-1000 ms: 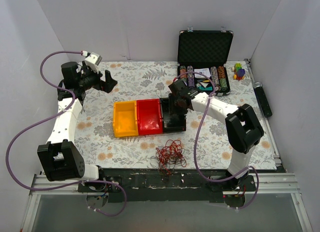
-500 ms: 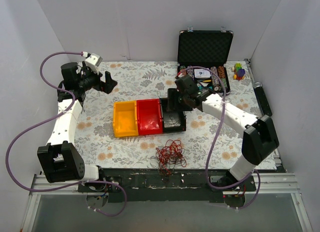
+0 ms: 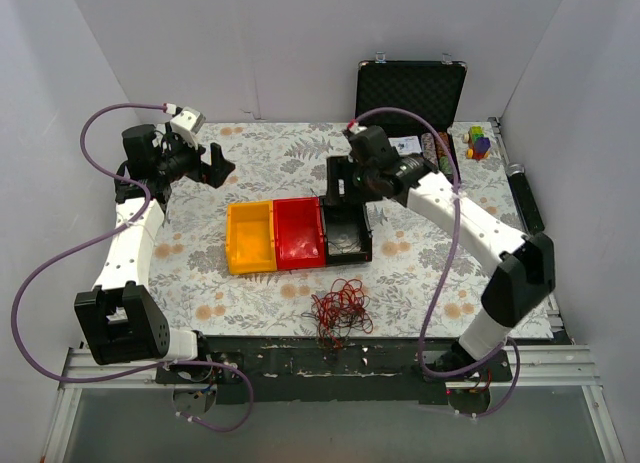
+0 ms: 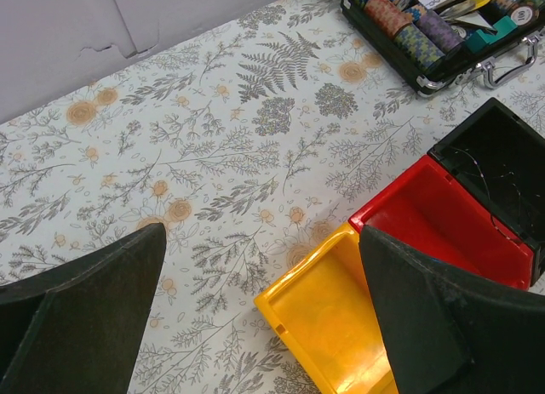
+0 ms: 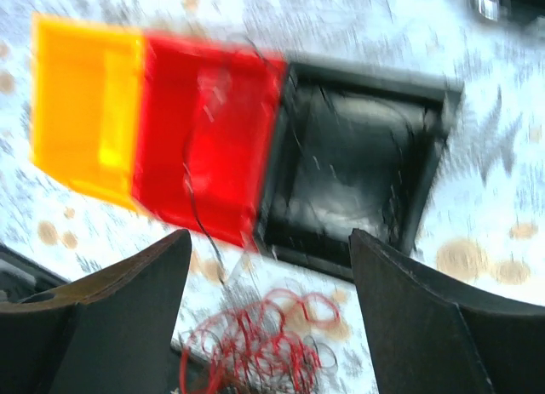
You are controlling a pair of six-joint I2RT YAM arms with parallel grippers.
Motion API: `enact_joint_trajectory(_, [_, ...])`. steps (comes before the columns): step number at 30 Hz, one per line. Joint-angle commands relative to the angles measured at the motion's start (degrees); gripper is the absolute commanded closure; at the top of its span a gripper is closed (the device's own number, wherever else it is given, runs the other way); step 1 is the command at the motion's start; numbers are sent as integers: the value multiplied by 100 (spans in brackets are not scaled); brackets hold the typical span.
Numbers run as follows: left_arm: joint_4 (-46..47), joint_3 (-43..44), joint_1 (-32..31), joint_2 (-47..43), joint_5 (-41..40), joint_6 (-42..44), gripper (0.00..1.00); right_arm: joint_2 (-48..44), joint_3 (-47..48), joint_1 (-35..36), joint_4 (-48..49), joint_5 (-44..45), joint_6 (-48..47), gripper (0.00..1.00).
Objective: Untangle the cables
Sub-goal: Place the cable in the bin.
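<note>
A two-armed robot works at a floral-patterned tabletop [image 3: 260, 148], seen from above and from both wrists.

The right gripper [image 5: 268, 241] hangs in the air with its two dark fingers spread wide and nothing between them. Directly beneath it sits a row of three open plastic bins that touch side to side: a yellow bin [image 3: 250, 238], a red bin [image 3: 300, 233] and a black bin [image 3: 348, 233]. A thin black wire [image 4: 481, 168] lies loosely coiled inside the black bin. The right wrist view is blurred by motion.

The main tangle of thin dark red cables [image 3: 340, 311] lies on the tabletop below the right gripper and nearer the arm bases, just beyond the bins' near side. Whether black or pale strands are still mixed into it is too fine to tell.

The left gripper [image 4: 260, 241] is held high, well to the left of the bins, its fingers wide apart and empty. Far beyond it stands an open black case of poker chips [image 3: 410, 103].

The step in hand seems to be the pause between strands, with one wire already binned. The next move likely calls for lowering the right gripper to the black bin's back edge, where a wire end sticks out.
</note>
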Motion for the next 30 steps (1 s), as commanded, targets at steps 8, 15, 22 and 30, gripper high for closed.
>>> enact_joint_trajectory(8, [26,44,18,-195,160,18,2,3020,3875,68,-488,231,-988,16])
enact_joint_trajectory(15, [131,-8,18,-186,64,176,2,3268,3554,165,-270,503,-927,21])
enact_joint_trajectory(22, [175,-114,18,-194,37,193,2,3146,3123,261,-190,845,-795,65])
enact_joint_trajectory(30, [193,-132,18,-239,64,158,2,2118,1955,270,152,1461,-681,99])
